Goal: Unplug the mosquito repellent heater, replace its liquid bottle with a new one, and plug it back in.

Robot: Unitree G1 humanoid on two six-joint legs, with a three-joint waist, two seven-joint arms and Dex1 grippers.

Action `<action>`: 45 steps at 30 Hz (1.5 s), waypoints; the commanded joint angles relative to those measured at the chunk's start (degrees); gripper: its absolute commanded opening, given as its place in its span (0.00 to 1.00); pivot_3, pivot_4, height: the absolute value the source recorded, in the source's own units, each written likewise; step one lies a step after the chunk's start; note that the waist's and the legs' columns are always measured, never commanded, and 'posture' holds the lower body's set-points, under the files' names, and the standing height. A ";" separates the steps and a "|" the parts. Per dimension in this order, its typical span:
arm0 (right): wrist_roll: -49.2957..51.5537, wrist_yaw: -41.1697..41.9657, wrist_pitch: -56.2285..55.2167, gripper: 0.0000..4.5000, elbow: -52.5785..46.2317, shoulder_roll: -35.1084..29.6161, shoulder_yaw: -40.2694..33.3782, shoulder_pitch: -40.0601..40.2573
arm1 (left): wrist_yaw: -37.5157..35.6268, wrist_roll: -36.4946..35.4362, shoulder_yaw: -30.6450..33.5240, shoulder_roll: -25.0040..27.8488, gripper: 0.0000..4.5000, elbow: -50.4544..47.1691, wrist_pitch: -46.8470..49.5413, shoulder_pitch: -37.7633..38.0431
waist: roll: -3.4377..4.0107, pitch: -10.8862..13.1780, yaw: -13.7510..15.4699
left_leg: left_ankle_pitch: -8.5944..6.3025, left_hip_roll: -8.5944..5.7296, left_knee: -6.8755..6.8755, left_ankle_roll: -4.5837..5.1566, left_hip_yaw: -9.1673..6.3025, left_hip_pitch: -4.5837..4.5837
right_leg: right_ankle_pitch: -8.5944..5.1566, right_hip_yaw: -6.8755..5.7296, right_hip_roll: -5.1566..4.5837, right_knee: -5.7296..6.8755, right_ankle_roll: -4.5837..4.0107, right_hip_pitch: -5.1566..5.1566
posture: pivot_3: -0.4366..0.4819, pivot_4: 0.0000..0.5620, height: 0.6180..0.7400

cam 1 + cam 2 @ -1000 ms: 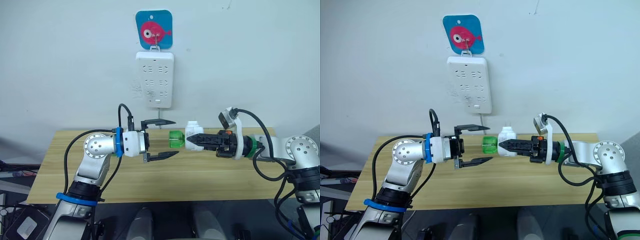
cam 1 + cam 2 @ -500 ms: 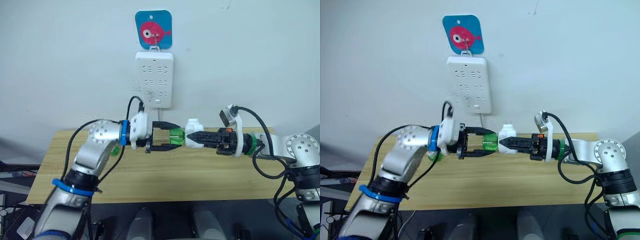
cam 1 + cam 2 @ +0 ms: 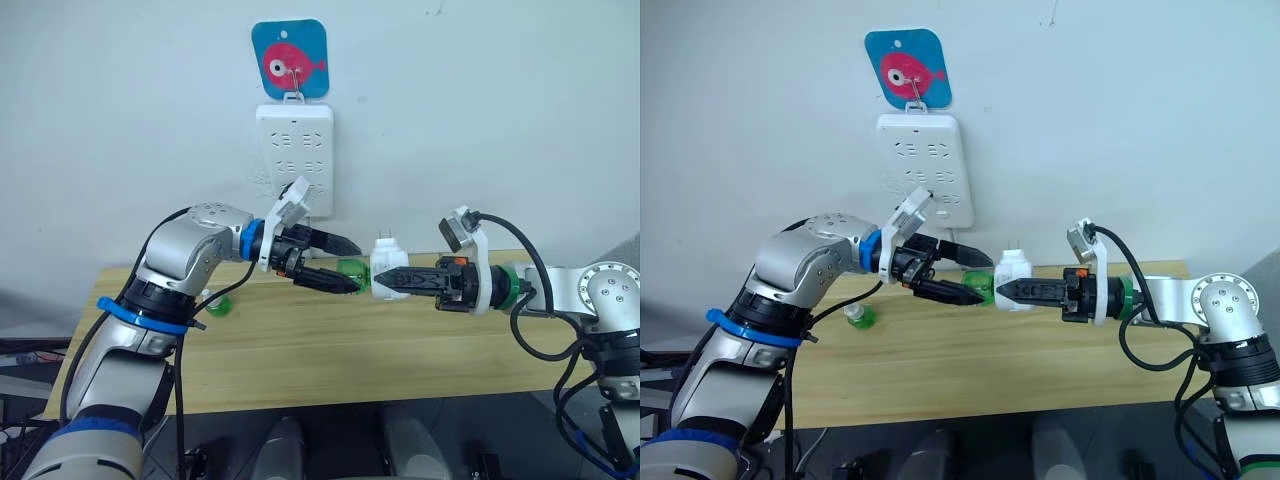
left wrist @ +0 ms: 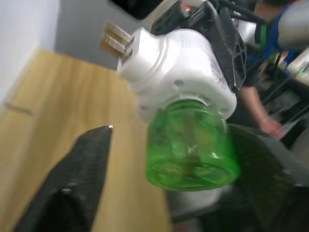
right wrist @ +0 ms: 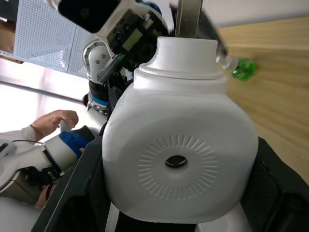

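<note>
On the left side of the wooden table [image 3: 300, 350], a small green bottle with a white cap, the new one [image 3: 859, 316], is standing by itself, close beside the left arm and its cable. Just right of it, above the tabletop, the left gripper [image 3: 337, 264] is reaching toward the middle of the scene with its two black fingers spread wide, one passing above and one below the liquid bottle [image 3: 350, 274]. In the left wrist view the green bottle [image 4: 192, 147] is sitting between those fingers [image 4: 79, 179] with a clear gap on at least one side, so the fingers are bracketing it without closing on it. The bottle is hanging in the air, screwed into the end of the mosquito repellent heater [image 3: 386, 274], its green base pointing toward the left arm. The heater's two metal prongs [image 4: 115, 37] are sticking upward, free of any socket. Further right, the right gripper [image 3: 392, 280] is clamping the white heater body from the right, its black fingers pressing against both flanks, as the right wrist view shows around the round vent face [image 5: 176, 162]. Behind the arms, the white power strip [image 3: 294, 157] is hanging on the wall under a blue fish hook plate [image 3: 290, 60].
</note>
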 commanded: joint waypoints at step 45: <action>4.53 -1.25 -0.62 0.67 -1.42 -0.91 -0.98 -0.48 | 0.24 -6.08 -4.95 6.06 0.49 0.01 22.23 -5.88 | 0.19 0.18 -0.73 | -0.04 -0.06 0.00 0.19 -0.15 -0.04 | 0.03 -0.22 0.05 0.05 0.04 0.01 | 0.41 0.37 1.00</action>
